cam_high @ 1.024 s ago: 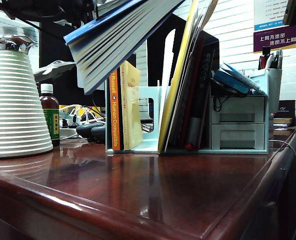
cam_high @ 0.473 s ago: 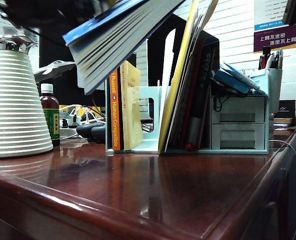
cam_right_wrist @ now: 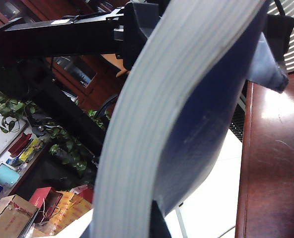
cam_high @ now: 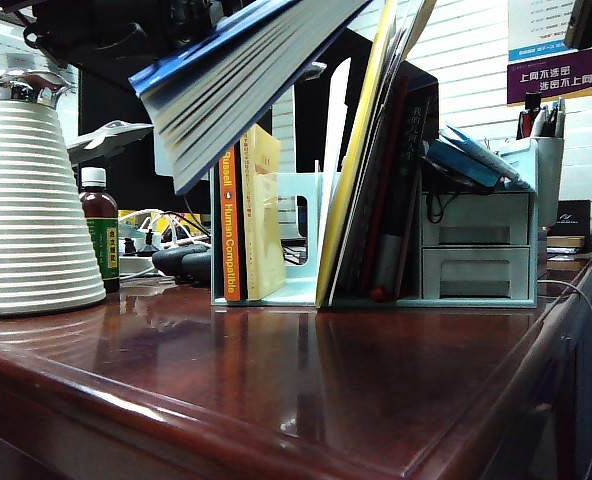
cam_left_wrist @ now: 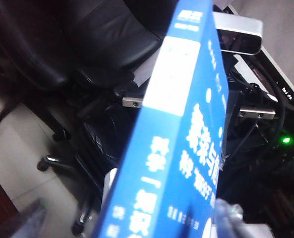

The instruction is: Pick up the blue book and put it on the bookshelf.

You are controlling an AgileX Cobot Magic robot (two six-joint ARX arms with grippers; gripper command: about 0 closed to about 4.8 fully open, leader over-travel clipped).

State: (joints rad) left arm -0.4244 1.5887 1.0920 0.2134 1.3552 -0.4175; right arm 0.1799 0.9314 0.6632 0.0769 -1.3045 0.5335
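Polished wooden desk below; blue book tilted in mid-air above bookshelf, clamped between right gripper fingers. Left gripper spread wide beside its cover, gripping nothing.

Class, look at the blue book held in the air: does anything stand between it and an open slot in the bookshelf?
Nothing visible blocks it. The blue book, clamped in the right gripper, hangs tilted above the bookshelf; an open slot sits beside the orange-spined book.
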